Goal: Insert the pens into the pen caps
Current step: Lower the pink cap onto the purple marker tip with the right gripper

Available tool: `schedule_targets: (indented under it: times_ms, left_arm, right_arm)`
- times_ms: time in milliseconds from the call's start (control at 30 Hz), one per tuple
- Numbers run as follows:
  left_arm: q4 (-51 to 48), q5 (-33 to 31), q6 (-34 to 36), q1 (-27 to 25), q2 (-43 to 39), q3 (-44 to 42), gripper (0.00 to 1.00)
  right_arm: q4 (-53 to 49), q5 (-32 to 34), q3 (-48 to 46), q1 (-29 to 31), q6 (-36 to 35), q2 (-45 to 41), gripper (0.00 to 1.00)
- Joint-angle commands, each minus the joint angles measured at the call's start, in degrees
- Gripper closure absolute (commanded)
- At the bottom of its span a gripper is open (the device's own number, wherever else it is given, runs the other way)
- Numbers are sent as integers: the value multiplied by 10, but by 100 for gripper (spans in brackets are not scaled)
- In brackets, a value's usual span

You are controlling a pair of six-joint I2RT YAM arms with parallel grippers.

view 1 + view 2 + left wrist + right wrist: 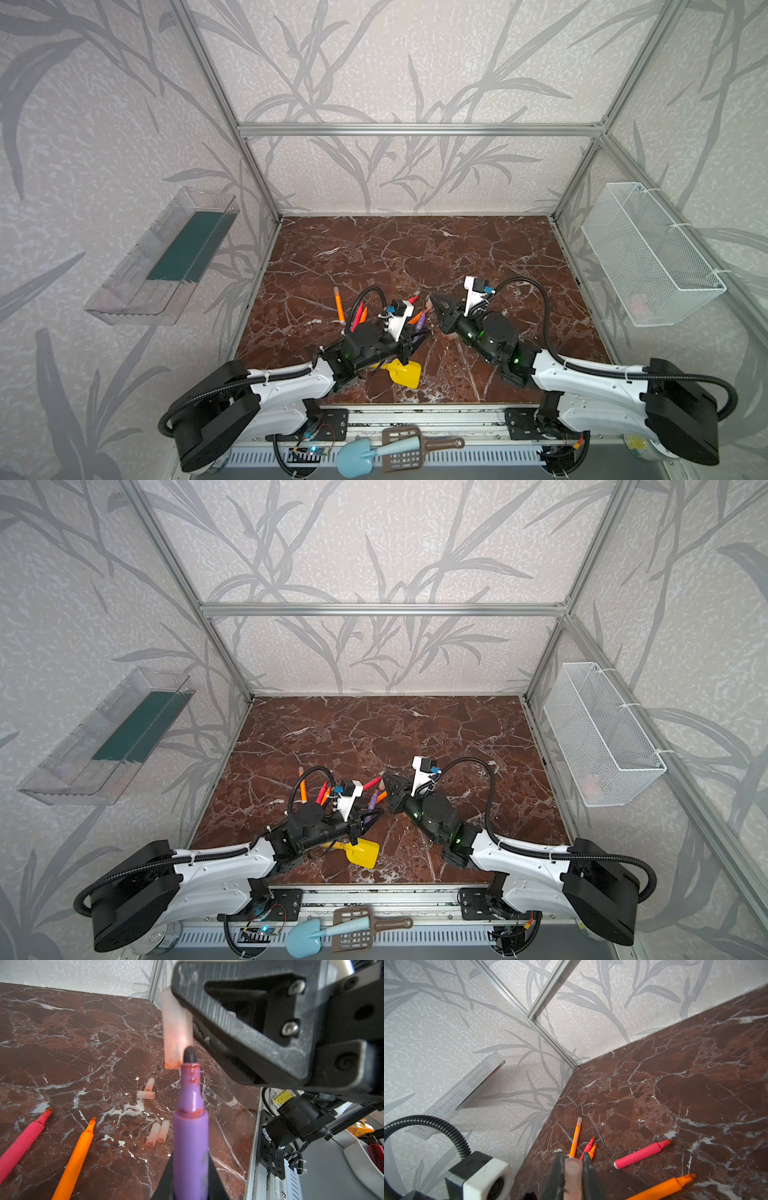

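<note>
**Both top views.** Two arms meet over the lower centre of the brown marbled counter (415,257). The purple pen (420,322) shows between them.

**Left wrist view.**
- Lower centre: the left pincer (190,1160) is clamped on the barrel of the purple pen (191,1136), which runs up the frame to a dark tip.
- Upper centre: the right pincer (187,1028) grips a translucent pale-pink pen cap (176,1032), which hangs tilted with its open end downward.
- The pen's tip lies just beside that open end and overlaps the cap's wall. It seems to lie outside the cap. Whether the two touch cannot be told.
- Mid-frame: loose pen caps (145,1095) lie on the counter in two touching pairs.
- Lower left: a pink pen (22,1142) and an orange pen (76,1157) lie uncapped and near each other.

**Right wrist view.**
- Lower centre: the right pincer (572,1160) is closed on the pen cap (572,1176), which stands out between its fingers (557,1169).
- Just above: a slim orange pen with a pale far end (576,1136) lies beside two more pens that the pincer partly hides.
- Lower right: the pink pen (641,1154) and the orange pen (662,1188) lie apart.

**A top view, lower centre.** A yellow toy shovel (403,372) lies on the counter, partly under the left arm.
</note>
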Motion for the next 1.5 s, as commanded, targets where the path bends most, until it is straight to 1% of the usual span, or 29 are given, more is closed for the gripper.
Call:
schedule_targets:
  times_ms: [0,133,300,500,900,933,1100,1300,1400,1467]
  left_arm:
    - [8,-5,6,-2,-8,8,100]
    - [7,-5,6,-3,-11,8,100]
    - [2,-7,7,-3,-16,5,100]
    - [-3,-10,9,-3,-24,4,100]
    - [-5,-13,10,-3,-29,2,100]
    - [-5,-14,11,-3,-28,1,100]
    - [-3,-15,10,-3,-27,1,100]
    - [-4,-15,9,-3,-38,-5,100]
    - [-7,-17,10,-3,-52,-10,100]
    - [-13,-18,10,-3,-60,-13,100]
  right_arm:
    - [28,6,-6,8,10,-17,100]
    - [23,11,0,8,0,-27,100]
    - [-13,29,31,9,-20,-39,100]
    - [-11,17,44,8,-19,-28,100]
    - [34,-5,18,8,24,2,100]
    - [38,-5,15,28,27,3,100]
    - [51,-6,10,39,33,12,100]
    - [32,-8,7,47,36,7,100]
    - [27,-28,-3,48,28,2,100]
    - [1,-39,-1,49,18,-9,100]
